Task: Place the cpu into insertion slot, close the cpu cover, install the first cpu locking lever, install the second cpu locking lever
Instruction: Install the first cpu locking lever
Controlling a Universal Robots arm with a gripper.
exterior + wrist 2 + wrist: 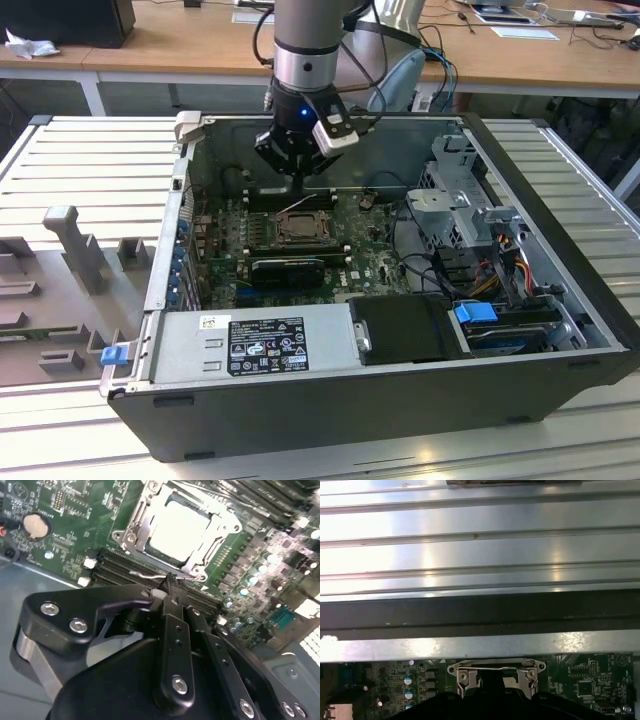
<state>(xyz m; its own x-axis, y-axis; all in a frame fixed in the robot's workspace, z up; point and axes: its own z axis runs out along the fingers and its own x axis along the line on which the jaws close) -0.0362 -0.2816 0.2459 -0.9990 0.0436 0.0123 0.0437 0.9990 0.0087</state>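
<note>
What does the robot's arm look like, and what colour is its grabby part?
The arm is a fat, round, silvery-grey tube with a dark band near its lower end. Black cables loop beside it. Below sits the black end effector, with a small blue light glowing on it and a little white-and-grey box strapped to one side. In the second wrist view its black linkages carry shiny silver screws.

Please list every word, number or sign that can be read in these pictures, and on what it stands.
Black label on the power supply: print too small to read.
White sticker beside it: too small to read.
Motherboard markings: blurred, unreadable.
No text is legible.
</note>
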